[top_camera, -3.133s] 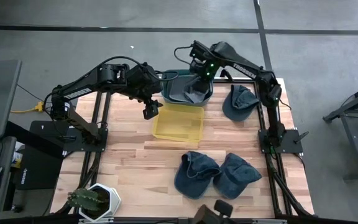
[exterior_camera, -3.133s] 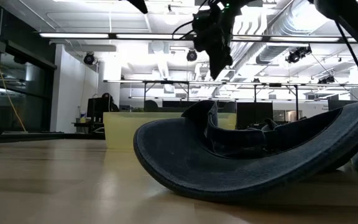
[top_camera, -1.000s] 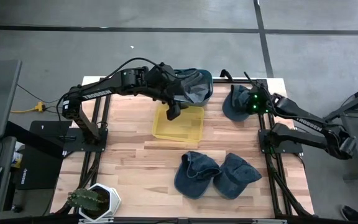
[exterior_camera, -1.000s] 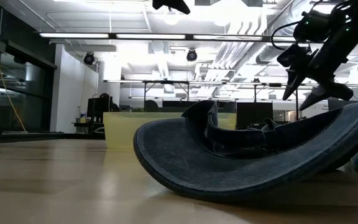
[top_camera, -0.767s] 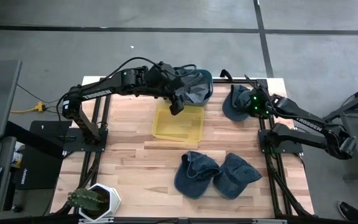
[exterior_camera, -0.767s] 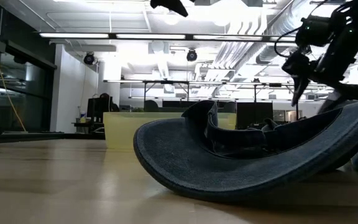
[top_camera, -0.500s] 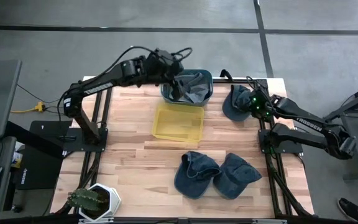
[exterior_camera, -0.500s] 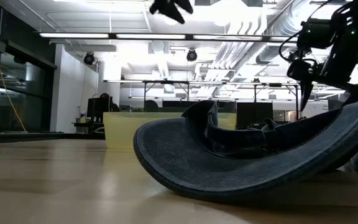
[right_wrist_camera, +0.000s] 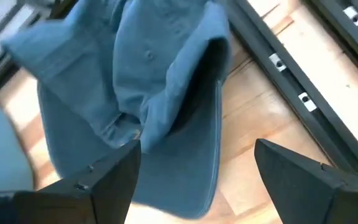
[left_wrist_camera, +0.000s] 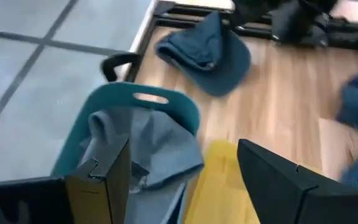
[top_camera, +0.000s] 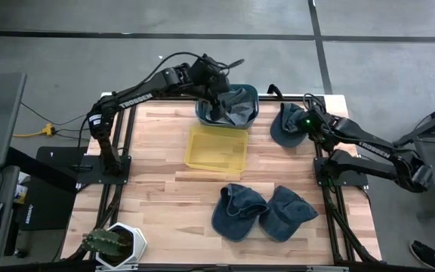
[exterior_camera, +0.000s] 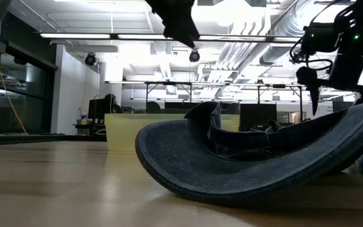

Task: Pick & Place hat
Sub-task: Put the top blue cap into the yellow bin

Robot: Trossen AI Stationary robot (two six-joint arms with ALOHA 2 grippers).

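A blue hat (top_camera: 287,123) lies on the table at the far right, brim on the wood. My right gripper (top_camera: 303,125) hovers open just above it, fingers (right_wrist_camera: 107,177) on either side of its edge without touching. My left gripper (top_camera: 219,104) hangs open over the teal bin (top_camera: 251,97) at the far middle. A grey-blue hat (left_wrist_camera: 145,146) lies bunched in that bin. Two more blue hats (top_camera: 240,211) (top_camera: 288,213) lie side by side near the front; one fills the low view (exterior_camera: 251,157).
A shallow yellow bin (top_camera: 217,148) sits on the table just in front of the teal bin. A potted cactus (top_camera: 112,243) stands at the near left corner. Black frame rails (right_wrist_camera: 291,68) run along the table's right edge beside the far hat.
My left gripper has swung from above the yellow bin toward the far edge and now stands over the teal bin, still open. My right gripper has moved from the teal bin to above the far-right blue hat and has rolled about its own axis.
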